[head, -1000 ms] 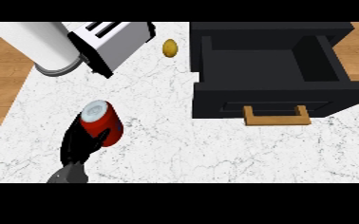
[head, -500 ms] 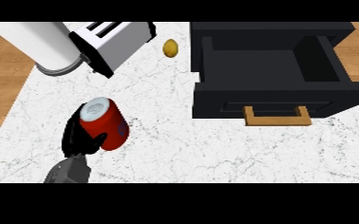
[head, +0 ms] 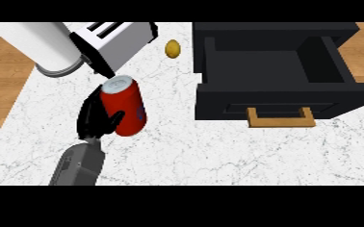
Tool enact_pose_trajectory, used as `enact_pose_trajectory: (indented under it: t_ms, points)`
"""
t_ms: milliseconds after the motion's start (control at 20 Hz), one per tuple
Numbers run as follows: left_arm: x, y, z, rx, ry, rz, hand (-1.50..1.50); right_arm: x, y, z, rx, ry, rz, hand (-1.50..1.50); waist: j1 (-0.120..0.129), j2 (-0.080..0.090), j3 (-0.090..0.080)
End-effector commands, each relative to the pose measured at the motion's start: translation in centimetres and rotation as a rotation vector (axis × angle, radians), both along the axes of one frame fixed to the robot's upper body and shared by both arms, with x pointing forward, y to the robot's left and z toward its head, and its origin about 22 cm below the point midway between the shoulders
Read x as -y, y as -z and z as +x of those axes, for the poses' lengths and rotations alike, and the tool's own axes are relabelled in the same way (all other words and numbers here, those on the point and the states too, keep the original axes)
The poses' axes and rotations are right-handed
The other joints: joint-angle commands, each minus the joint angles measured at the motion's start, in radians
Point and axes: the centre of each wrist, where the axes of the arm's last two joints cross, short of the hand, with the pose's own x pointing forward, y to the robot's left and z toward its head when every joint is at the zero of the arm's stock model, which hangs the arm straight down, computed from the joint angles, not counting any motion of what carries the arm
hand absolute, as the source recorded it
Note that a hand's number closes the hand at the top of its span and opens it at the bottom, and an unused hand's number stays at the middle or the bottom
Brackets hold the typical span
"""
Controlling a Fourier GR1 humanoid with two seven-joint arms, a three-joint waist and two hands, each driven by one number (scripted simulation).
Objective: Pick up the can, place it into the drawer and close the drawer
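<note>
The left hand (head: 96, 118) is showing at the lower left of the head view, its grey forearm coming up from the bottom edge, and its black fingers (head: 91, 107) are curling round the red can (head: 125, 107), with the thumb lying across the can's front and the other fingers wrapping behind its left side. The can is tilting, its silver top pointing up and slightly left toward the toaster (head: 113, 41), and it is sitting in the hand over the left half of the white marbled worktop (head: 213, 149); whether its base is touching the worktop cannot be told. The toaster, white with dark slots, is lying at an angle just beyond the can's top, and a tall white cylinder (head: 46, 45) is standing beside it at the upper left corner, where a strip of wooden floor is showing past the worktop's edge. A small yellowish oval object (head: 172, 48) is resting on the worktop between the toaster and the drawer (head: 274, 77). The drawer, black with a wooden handle (head: 280, 118), is standing pulled open at the right, its inside showing dark and bare, well apart from the can. The right hand is showing nowhere in the view.
</note>
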Motion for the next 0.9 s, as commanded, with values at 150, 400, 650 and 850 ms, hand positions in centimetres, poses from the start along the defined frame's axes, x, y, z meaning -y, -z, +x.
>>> enact_pose_trajectory:
  t_ms: [150,400,650,850]
  points:
    - [3.3,-4.9,1.1,0.072,0.053,0.074,1.5,1.0,1.4,0.0,0.0,-0.002,0.02,-1.5,0.001,0.0,0.0]
    - [4.4,-10.1,3.7,0.087,0.038,0.099,1.5,-0.6,0.0,0.7,0.0,-0.009,-0.003,-1.5,-0.001,0.001,0.0]
    - [7.0,-13.1,5.0,0.097,0.053,0.107,1.5,1.1,0.3,-1.2,0.011,0.013,0.027,-1.5,-0.006,0.001,0.0]
    - [9.1,-16.7,4.3,0.12,0.051,0.126,1.5,-0.6,-0.4,1.1,-0.018,0.01,0.017,-1.5,0.002,0.001,0.0]
